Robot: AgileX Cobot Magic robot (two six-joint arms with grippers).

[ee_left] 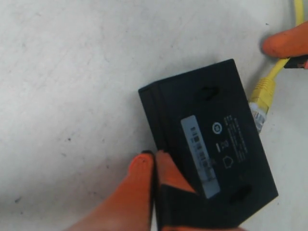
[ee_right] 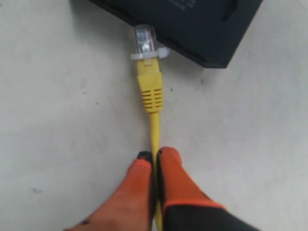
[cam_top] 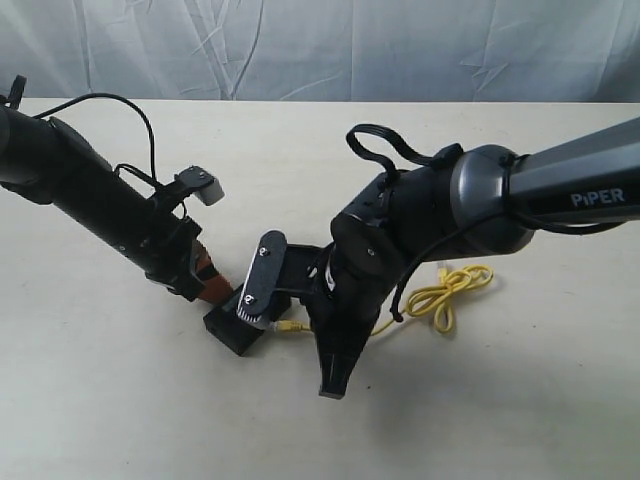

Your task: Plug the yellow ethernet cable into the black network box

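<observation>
The black network box (ee_left: pixel 211 144) lies flat on the table with its pale label up; it also shows in the exterior view (cam_top: pixel 233 330). My left gripper (ee_left: pixel 154 158) is shut, and its orange fingertips press against one side of the box (cam_top: pixel 215 292). My right gripper (ee_right: pixel 154 156) is shut on the yellow ethernet cable (ee_right: pixel 154 127) just behind its yellow boot. The clear plug (ee_right: pixel 145 39) points at the box's side face (ee_right: pixel 192 24), its tip at or right by that face. Whether it has entered a port is not visible. The rest of the cable lies looped (cam_top: pixel 455 292).
The pale table (cam_top: pixel 120 400) carries nothing else. A white cloth backdrop (cam_top: pixel 320 45) hangs behind its far edge. The right arm's dark body (cam_top: pixel 420 215) leans over the middle and hides part of the cable.
</observation>
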